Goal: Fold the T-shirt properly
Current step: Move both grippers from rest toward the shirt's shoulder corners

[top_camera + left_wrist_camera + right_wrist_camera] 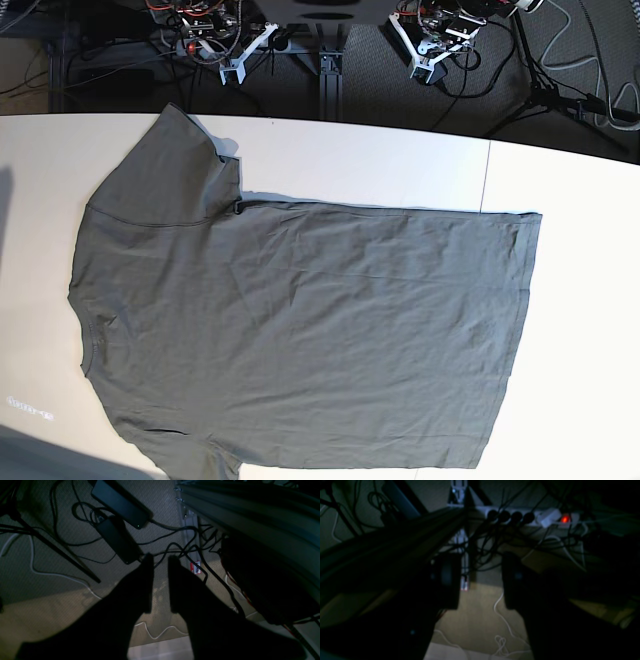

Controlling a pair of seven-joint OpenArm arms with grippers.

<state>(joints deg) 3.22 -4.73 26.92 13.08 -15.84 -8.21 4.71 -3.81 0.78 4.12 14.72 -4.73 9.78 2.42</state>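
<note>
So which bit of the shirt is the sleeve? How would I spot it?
Look at the white table; the grey-olive T-shirt lies flat across it, collar at the left. One sleeve is the flap poking out toward the table's far edge, the other the flap jutting beyond the straight body toward the near edge.

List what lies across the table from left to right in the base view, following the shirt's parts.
Bare table → T-shirt collar and upper sleeve → shirt body → bottom hem → bare table again. Above the table's far edge: right hand, then left hand.
</note>
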